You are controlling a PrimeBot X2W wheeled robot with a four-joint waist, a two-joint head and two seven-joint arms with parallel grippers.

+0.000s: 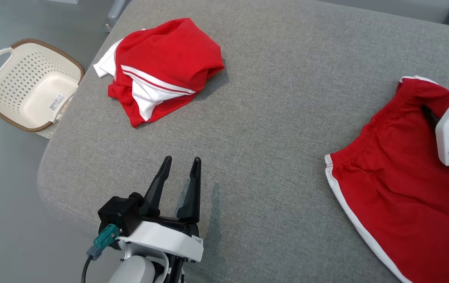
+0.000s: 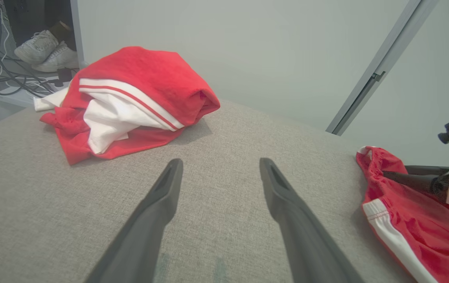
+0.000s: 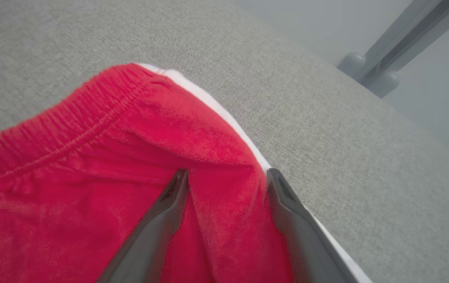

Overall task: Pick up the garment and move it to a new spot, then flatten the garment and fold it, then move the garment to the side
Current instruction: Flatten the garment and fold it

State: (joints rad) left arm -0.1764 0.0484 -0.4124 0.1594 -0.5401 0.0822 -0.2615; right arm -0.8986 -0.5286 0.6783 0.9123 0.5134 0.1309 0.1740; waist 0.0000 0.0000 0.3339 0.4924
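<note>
On the right of the grey pad [image 1: 271, 118] lay the red shorts [image 1: 397, 177]. The right pincer [image 3: 227, 173] stood open over a fold, maybe touching it; a thin pinch could slip. The left pincer [image 1: 182, 160] hung open.

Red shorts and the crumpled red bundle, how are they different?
The red shorts lie spread out; the crumpled bundle is heaped up. The shorts show thin white trim; the bundle shows big white patches. The open right pincer is at the shorts; nothing touches the bundle. Both are red and white.
</note>
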